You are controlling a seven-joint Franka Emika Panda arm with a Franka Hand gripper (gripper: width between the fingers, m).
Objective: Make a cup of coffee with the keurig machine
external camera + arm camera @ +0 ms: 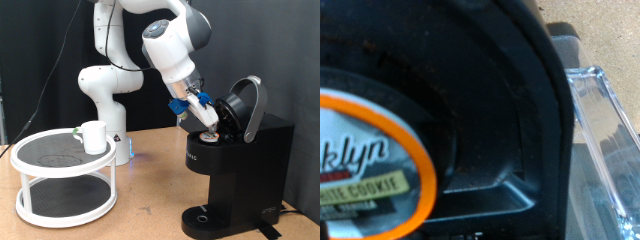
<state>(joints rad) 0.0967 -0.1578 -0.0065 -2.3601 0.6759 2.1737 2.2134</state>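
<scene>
The keurig machine [240,170] stands at the exterior view's right, its rounded lid [245,105] hinged open. My gripper [207,122] reaches down into the open pod chamber and is shut on a small coffee pod [210,130] at the chamber's mouth. In the wrist view the pod [365,170] shows very close, with an orange rim and a printed label, against the black chamber wall [510,110]. My fingers do not show in that view. The white cup [94,137] stands upright on the top shelf of a round white rack [30,160] at the exterior view's left, well away from the machine.
The machine's round drip tray [205,217] is bare. A clear water tank [605,150] sits beside the chamber. The robot's base [105,100] stands behind the rack. The wooden table [145,200] lies between rack and machine.
</scene>
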